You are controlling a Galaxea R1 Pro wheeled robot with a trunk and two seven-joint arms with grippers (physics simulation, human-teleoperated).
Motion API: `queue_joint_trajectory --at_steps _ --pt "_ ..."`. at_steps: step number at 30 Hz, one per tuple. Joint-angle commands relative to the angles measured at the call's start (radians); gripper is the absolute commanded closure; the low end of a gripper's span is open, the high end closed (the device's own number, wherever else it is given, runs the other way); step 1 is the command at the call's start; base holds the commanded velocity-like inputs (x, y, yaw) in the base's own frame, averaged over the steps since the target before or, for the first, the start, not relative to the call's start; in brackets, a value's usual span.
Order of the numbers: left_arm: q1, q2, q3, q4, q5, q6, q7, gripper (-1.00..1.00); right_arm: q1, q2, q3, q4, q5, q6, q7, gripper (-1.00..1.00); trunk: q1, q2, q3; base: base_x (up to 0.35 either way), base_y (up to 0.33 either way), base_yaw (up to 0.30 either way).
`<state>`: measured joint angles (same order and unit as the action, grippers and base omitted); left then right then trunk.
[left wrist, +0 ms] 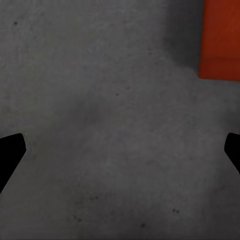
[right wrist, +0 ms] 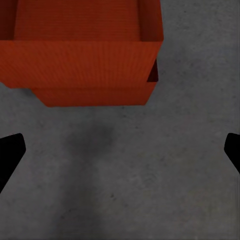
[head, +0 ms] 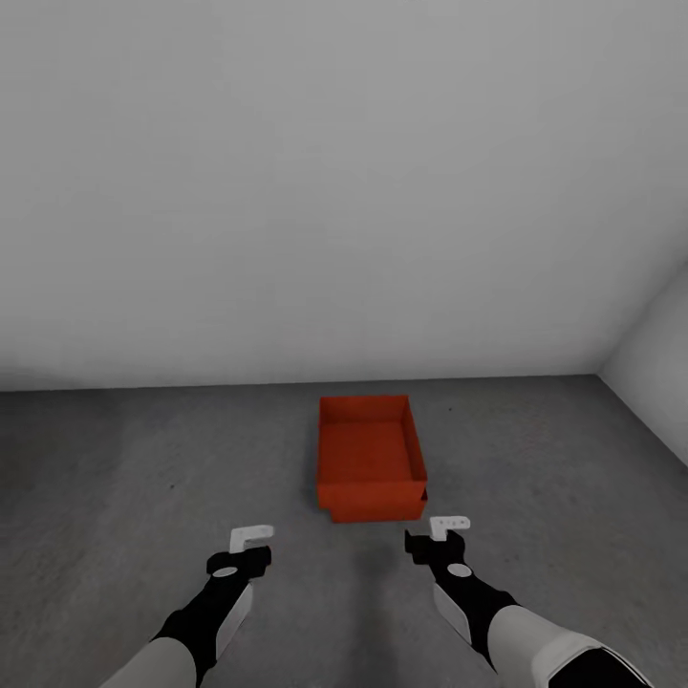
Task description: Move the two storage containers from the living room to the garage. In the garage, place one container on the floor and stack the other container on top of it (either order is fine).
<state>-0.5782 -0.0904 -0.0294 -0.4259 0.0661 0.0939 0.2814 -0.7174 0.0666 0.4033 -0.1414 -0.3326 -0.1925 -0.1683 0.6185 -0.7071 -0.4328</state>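
Two orange-red storage containers stand stacked on the dark grey floor (head: 143, 478) near the white back wall. The upper container (head: 371, 447) sits on top of the lower one (head: 377, 510), whose rim shows beneath it; in the right wrist view the upper container (right wrist: 82, 60) sits slightly offset on the lower container (right wrist: 95, 95). My left gripper (head: 251, 543) hangs open over bare floor, left of the stack's near end. My right gripper (head: 443, 533) is open too, just right of the stack's near corner. Both wrist views show the fingers spread wide with nothing between them. A corner of a container (left wrist: 220, 40) appears in the left wrist view.
A plain white wall (head: 344, 191) runs behind the stack, and a second white wall (head: 659, 354) closes the corner at the right. Grey concrete floor spreads to the left and in front.
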Motion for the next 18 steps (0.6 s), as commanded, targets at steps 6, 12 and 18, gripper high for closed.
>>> queue_joint_trajectory --at_steps 6,12,18 --pt "0.000 0.060 0.001 0.055 0.031 0.008 0.004 -1.00 -0.002 -0.006 0.009 0.017 -0.007 0.000 -0.004 -1.00 0.000 -0.001 -0.001 -0.002 0.001 0.000" --pt "0.000 0.108 0.025 0.164 0.143 0.002 -0.003 -1.00 -0.001 -0.007 0.009 0.042 -0.005 -0.002 -0.006 -1.00 0.000 -0.001 -0.001 0.000 0.000 0.000" --pt "0.000 0.122 0.028 0.200 0.218 -0.002 -0.004 -1.00 -0.001 -0.007 0.010 0.047 -0.003 -0.002 -0.006 -1.00 0.000 -0.001 -0.001 0.000 0.000 0.000"
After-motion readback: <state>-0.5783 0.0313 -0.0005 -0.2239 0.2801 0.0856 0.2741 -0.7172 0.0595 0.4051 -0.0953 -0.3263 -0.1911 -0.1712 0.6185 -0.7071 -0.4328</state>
